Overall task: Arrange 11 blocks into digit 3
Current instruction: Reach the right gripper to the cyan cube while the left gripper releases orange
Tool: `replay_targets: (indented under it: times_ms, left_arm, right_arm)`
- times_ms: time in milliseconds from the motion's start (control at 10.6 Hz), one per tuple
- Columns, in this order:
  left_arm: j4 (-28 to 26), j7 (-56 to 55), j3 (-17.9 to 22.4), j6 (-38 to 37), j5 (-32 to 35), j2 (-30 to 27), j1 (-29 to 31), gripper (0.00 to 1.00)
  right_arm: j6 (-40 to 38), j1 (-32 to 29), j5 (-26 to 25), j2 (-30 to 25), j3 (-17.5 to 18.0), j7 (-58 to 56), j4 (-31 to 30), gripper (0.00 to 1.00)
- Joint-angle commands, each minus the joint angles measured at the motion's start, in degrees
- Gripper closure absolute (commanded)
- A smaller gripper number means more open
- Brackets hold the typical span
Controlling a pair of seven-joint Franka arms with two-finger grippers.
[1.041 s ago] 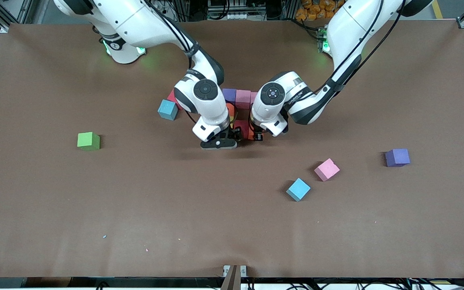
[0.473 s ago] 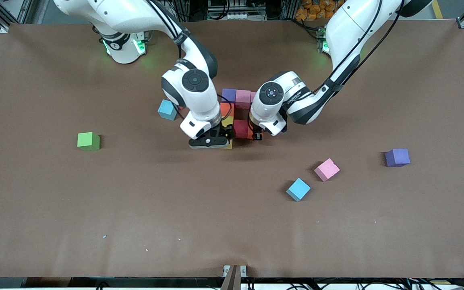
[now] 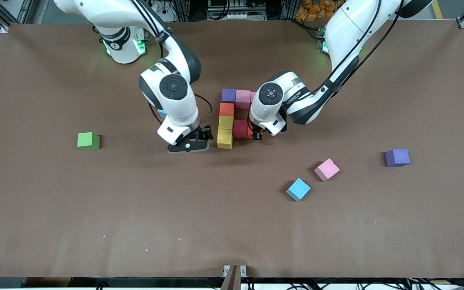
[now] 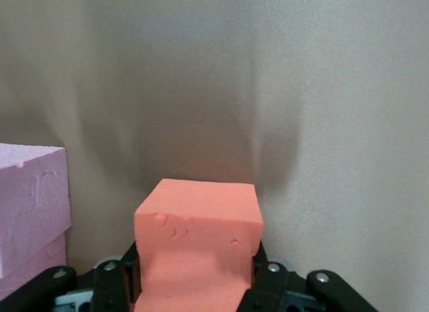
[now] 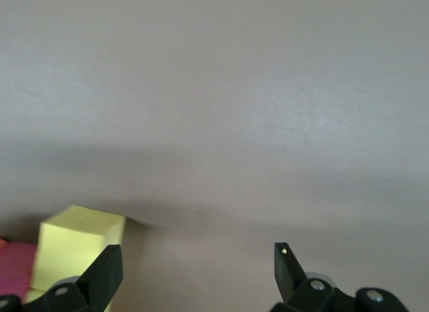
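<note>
Front view shows a brown table (image 3: 232,225) (metal framing along its top edge) with a half-built digit 3 (image 3: 232,119) mid-table. Left gripper (image 4: 194,285) clamps an orange block (image 4: 198,248) beside it; right gripper (image 3: 187,146), fingers spread and empty, hovers just beside the yellow block (image 3: 224,139).

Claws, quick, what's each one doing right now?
Left claw: closed on the orange block.
Right claw: open, holding nothing, beside the yellow block.
</note>
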Motion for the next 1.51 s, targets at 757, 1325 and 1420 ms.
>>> replay_targets:
  times_ms: [757,1325,1420]
  left_arm:
    - [-0.2,-1.6,0.4,0.2,2.7,-0.5,-0.8,0.0]
    - [-0.1,-1.3,-0.1,-3.6,2.8,-5.2,-0.8,0.0]
    - [0.1,-1.1,-0.1,-3.6,2.8,-6.5,-0.7,0.0]
  right_arm:
    - [-0.7,-4.3,15.1,-18.4,-4.8,-1.5,-26.5,0.0]
    - [12.0,-3.9,15.6,-18.4,-4.3,8.0,-38.6,0.0]
    - [12.6,-4.0,15.8,-18.3,-4.2,8.2,-39.5,0.0]
